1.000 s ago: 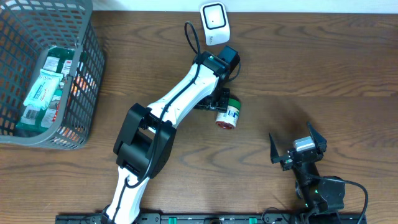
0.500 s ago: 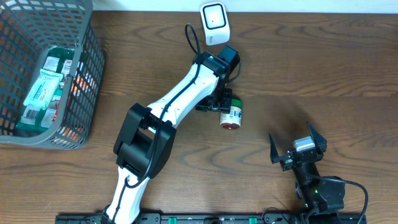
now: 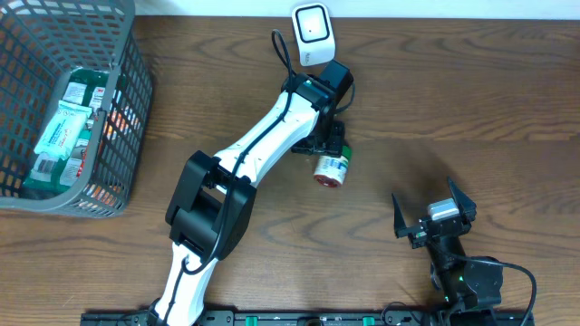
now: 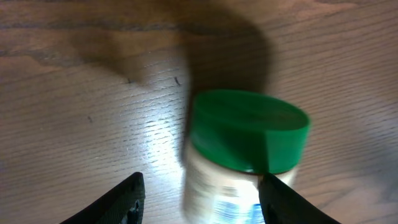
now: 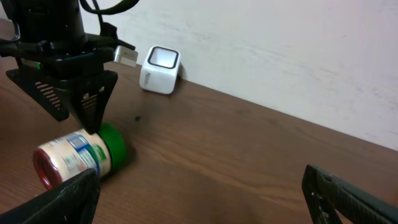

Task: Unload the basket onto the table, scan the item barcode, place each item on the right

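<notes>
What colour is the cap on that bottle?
The cap is green, clearest in the left wrist view.

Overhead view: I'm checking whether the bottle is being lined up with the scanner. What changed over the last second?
The left gripper shifted slightly toward the scanner. The bottle under it swung right, then back. Nothing was clearly taken hold of or let go. The open right gripper and the basket stayed put.
</notes>
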Motion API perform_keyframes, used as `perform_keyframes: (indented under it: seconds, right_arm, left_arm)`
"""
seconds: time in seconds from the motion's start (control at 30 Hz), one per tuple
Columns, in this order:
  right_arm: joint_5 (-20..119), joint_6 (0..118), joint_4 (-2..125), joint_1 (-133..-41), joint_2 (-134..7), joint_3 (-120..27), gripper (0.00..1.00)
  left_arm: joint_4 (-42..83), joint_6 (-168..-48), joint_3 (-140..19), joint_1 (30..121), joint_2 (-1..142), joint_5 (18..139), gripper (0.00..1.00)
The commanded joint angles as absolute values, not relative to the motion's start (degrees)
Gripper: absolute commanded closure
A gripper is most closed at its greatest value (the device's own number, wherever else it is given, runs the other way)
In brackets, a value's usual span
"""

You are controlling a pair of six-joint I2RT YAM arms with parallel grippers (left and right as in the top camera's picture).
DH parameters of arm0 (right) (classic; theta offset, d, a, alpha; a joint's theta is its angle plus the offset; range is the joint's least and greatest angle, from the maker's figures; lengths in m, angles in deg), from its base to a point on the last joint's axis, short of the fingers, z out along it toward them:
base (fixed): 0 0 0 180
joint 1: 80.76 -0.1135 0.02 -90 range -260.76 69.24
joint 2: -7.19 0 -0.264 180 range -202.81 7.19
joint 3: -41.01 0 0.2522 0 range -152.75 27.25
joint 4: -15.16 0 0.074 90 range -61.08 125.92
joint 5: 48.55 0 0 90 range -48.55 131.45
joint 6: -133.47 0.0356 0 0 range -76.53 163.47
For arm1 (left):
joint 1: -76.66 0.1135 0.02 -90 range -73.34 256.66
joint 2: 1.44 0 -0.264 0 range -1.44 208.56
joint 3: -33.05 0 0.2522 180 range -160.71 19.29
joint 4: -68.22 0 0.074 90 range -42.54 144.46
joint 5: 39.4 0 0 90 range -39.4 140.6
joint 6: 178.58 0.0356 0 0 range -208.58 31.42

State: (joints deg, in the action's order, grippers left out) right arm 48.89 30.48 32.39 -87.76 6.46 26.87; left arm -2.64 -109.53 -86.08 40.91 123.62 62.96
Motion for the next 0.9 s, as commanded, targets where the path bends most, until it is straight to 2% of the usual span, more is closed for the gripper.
perform_keyframes:
  seconds: [0.0,0.23,0.3,0.6,0.73,0.87]
  right_arm:
    - [48.5,31.2,32.6,-88.7,6.7,26.9,0.01]
    - [48.5,31.2,32.6,-88.7,6.7,26.9,0.01]
    - [48.5,31.2,32.6,-88.7,6.7,26.9,0.01]
    - [48.5,31.2,32.6,-88.7,6.7,26.9,0.01]
    - [48.5,31.2,32.6,-88.7,6.7,26.9,0.01]
    - [48.5,31.2,32.6,-88.7,6.7,26.9,0.01]
  left_arm:
    - [-2.9,-108.9,-87.6,40.6,123.5,63.7,0.4]
    - [-2.9,-107.0,-87.6,40.6,123.5,63.6,0.39]
    - [-2.9,-106.5,-87.6,40.6,123.5,63.4,0.36]
    - [-3.3,-106.2,-87.2,40.6,123.5,63.4,0.34]
    - [-3.3,-106.1,-85.7,40.0,123.6,63.5,0.3]
    - [-3.3,-101.8,-85.2,39.2,123.6,65.0,0.29]
